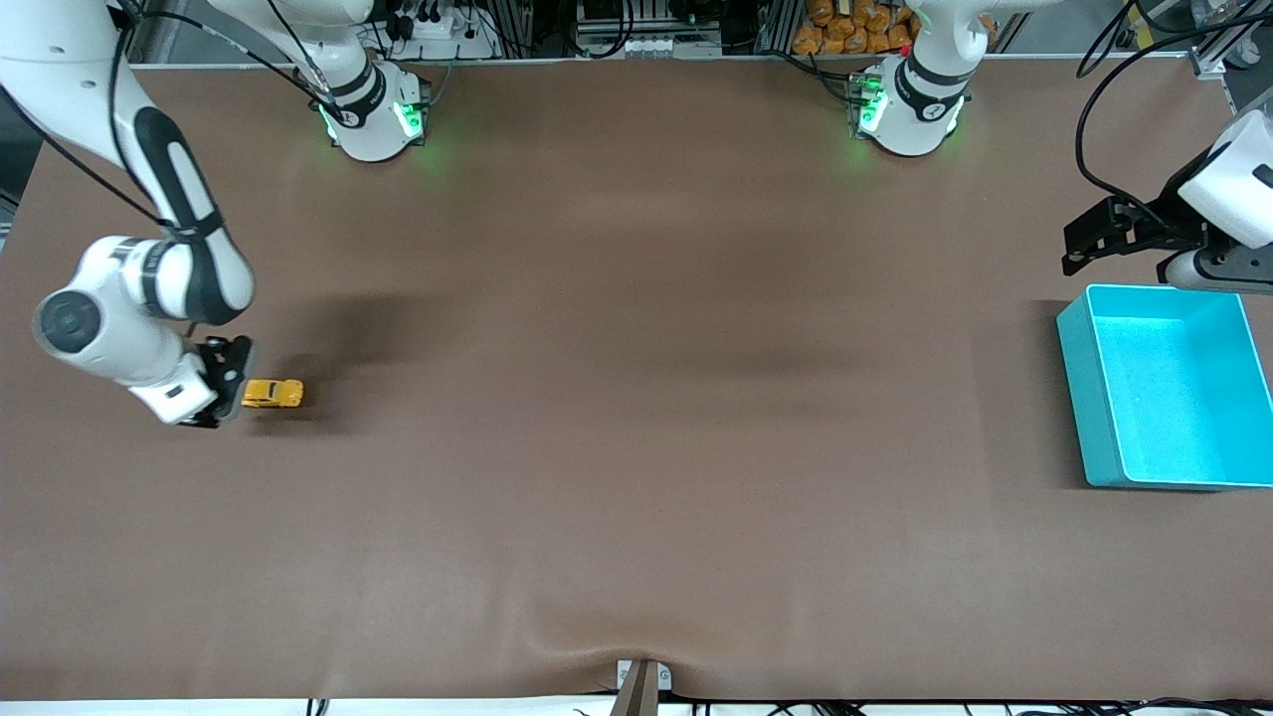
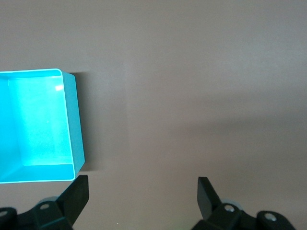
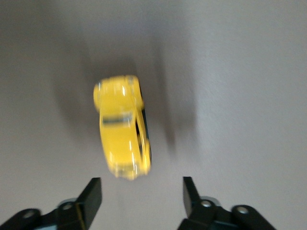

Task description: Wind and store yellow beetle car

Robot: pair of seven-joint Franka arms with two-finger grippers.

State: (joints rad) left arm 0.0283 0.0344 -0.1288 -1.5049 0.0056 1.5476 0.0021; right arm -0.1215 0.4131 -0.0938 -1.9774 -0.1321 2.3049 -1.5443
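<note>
Hovering low at the right arm's end of the table, my right gripper [image 1: 237, 383] sat just beside the yellow beetle car [image 1: 272, 394], which stood on its wheels on the brown table [image 1: 636, 398]. My right fingers [image 3: 91, 196] were spread apart with bare table between them, and they held nothing. In the right wrist view the car [image 3: 123, 127] lay just clear of my fingertips, its rounded yellow body and dark windows showing, one end pointing toward the gap between my fingers. I could not see any contact between my fingers and the car; a thin strip of table showed between them.

My left gripper [image 1: 1079, 244] waited up in the air at the left arm's end of the table, well above the level of the turquoise bin's rim. My left fingers [image 2: 76, 196] stood wide apart and gripped nothing; only table showed between them in the left wrist view. The bin [image 2: 74, 120] sat flat on the table with its open top up, and its inside showed only its pale turquoise floor and walls.

The car and the bin were well apart, the car at the right arm's end and the bin at the left arm's end, with the long stretch of brown table between them.
</note>
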